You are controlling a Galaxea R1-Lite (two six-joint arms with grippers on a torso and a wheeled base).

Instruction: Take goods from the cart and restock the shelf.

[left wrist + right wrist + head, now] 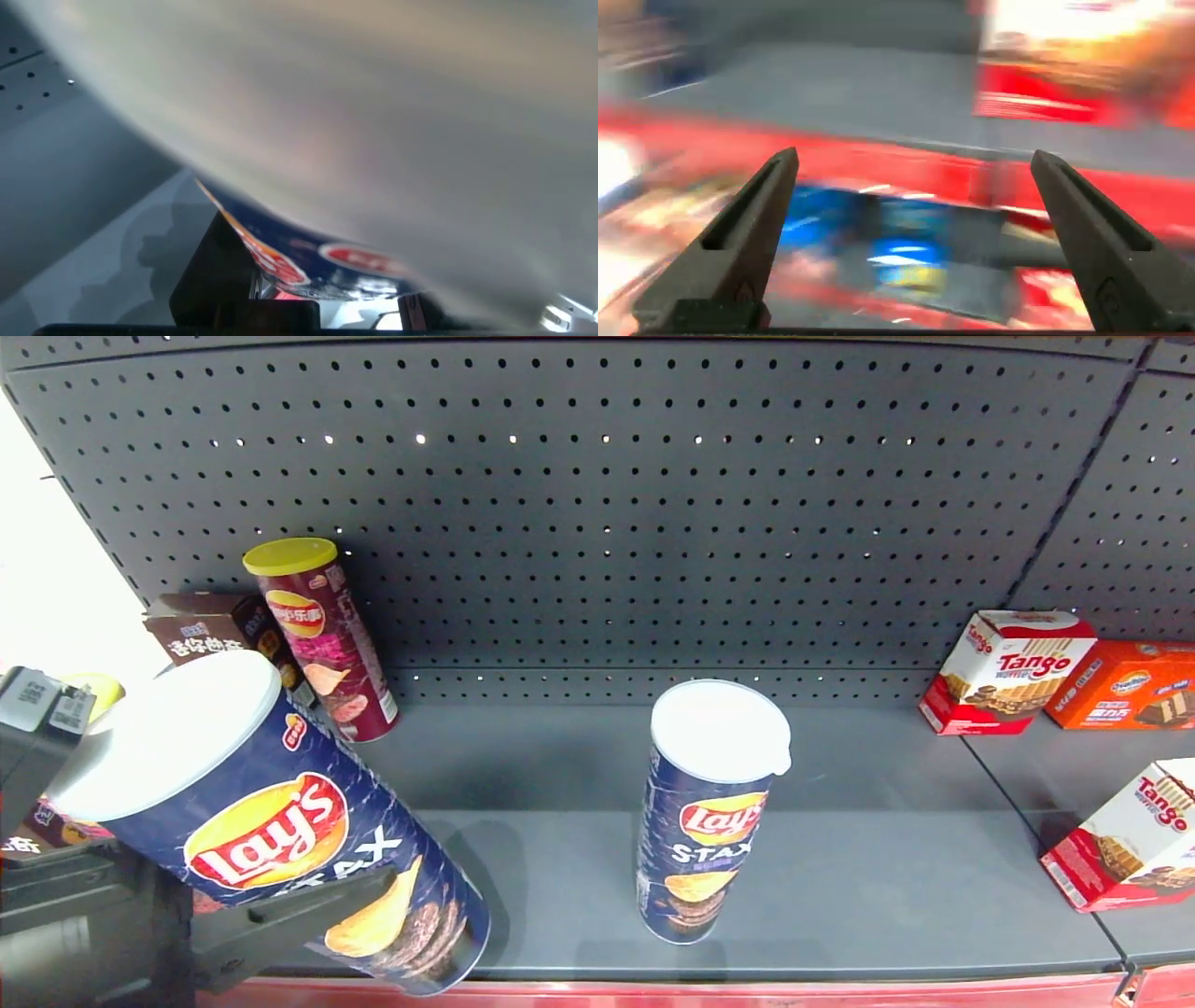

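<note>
Head: left gripper [289, 910] clamped on a tilted blue can [271, 821], its base at the near-left edge of the shelf [878, 859]; second can [705, 812] upright at centre.
Left wrist: the can's white lid, very close.
Right wrist: right gripper [915, 233] spread, empty.
Step, as judged: placing. Next: right the can, lower it, release.

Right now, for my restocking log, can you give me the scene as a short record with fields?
held item: blue chip can, tilted, in left gripper at the shelf front left
standing on shelf: second blue can, upright, mid-shelf; maroon can, back left
right gripper: open, empty
shelf right end: wafer boxes
</note>
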